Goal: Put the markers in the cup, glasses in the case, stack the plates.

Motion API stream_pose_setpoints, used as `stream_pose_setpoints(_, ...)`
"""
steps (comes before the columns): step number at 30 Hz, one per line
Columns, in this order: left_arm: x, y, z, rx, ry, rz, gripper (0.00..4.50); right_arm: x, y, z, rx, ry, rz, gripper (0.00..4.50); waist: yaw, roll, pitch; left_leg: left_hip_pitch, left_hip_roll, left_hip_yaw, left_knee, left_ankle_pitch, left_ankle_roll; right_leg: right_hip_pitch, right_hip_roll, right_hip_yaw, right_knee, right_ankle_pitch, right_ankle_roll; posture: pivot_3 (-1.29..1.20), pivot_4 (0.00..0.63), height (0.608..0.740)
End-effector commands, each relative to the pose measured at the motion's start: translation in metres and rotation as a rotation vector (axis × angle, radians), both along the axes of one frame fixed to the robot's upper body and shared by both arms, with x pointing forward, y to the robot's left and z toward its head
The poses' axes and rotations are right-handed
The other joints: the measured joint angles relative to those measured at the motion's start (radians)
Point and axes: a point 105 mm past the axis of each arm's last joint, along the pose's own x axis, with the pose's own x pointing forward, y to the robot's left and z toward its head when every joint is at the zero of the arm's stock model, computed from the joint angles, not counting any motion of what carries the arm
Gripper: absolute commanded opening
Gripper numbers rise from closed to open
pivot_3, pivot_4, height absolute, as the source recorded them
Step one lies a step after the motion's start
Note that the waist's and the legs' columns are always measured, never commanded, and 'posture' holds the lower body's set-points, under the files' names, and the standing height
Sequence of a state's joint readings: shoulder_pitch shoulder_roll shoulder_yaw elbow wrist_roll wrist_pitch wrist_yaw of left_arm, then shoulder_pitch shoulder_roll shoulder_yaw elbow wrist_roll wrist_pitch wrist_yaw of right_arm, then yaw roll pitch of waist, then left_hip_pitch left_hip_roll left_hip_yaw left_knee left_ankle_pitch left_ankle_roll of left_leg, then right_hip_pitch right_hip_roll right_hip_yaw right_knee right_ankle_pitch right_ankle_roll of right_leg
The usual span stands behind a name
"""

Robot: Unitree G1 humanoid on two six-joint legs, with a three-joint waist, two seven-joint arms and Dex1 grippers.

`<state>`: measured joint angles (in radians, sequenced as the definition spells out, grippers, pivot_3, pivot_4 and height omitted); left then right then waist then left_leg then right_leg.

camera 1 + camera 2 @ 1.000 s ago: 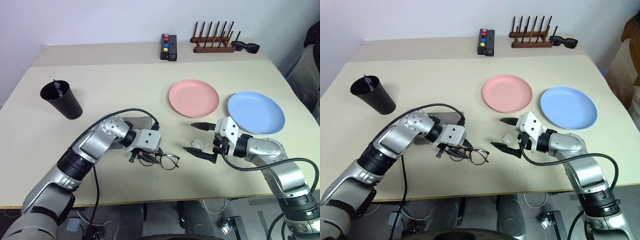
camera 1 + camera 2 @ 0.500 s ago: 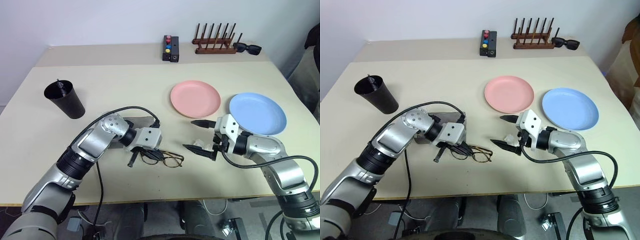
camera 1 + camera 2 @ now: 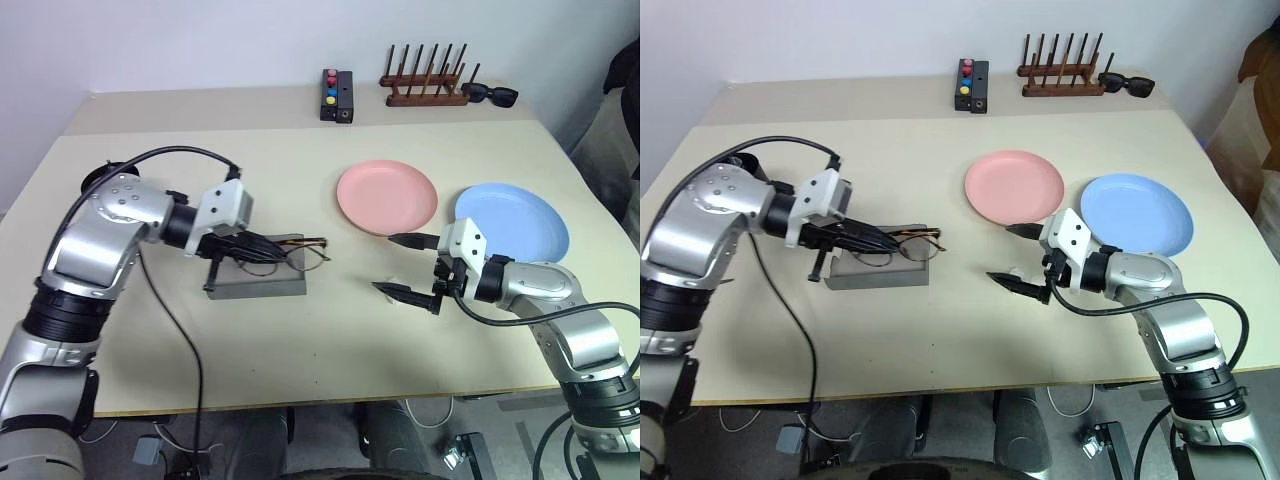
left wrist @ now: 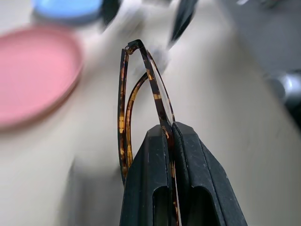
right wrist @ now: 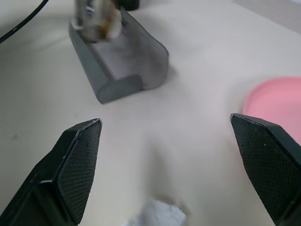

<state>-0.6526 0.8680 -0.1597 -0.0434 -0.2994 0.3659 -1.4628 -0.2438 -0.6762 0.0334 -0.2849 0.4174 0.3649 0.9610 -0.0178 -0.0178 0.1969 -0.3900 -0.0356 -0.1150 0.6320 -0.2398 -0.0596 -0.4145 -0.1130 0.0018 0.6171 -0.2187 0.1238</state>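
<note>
Bright even light; soft shadows under arms; left wrist view background motion-blurred; fingers (image 4: 188, 174) sharp.

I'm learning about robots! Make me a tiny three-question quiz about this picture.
1. True or false: the left gripper is pinching the thin tortoiseshell-rimmed eyeglasses.
2. Which gripper has its fingers spread wide? A) left B) right C) both
3. Fill in: the round pink plastic plate and the round light blue plastic plate lie ___ on the beige table, not stacked.

Key: 1 true. 2 B, the right gripper. 3 side by side.
</note>
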Motion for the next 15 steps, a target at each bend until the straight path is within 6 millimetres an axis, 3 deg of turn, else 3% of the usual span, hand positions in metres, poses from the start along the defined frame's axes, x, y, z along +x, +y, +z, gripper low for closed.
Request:
stream_pose_setpoints(1,0.003,0.022,0.001,0.049,-0.041,0.056,0.02,-0.004,0.014,0.012,0.031,-0.044,0.052,4.5,0.002,0.0,0.0,0.0,0.0,0.0,0.0,0.0,0.0,0.0,0.0,0.0,0.0,-0.001,-0.001,0.0,0.15,0.734)
stream_pose_setpoints(7,0.014,0.033,-0.02,0.1,-0.046,0.132,0.02,-0.006,0.024,0.011,0.048,-0.037,0.086,4.5,0.006,0.0,0.0,-0.001,0.0,0.0,0.0,0.0,0.0,0.0,0.0,0.0,-0.001,-0.001,-0.002,0.0,0.15,0.734)
stream_pose_setpoints(15,0.016,0.023,-0.035,0.081,0.013,0.107,0.02,-0.009,0.03,0.008,0.062,-0.031,0.106,4.5,0.0,0.0,0.0,-0.001,0.0,0.0,0.0,0.0,0.0,-0.001,0.0,0.0,0.0,0.0,0.001,0.0,0.15,0.734)
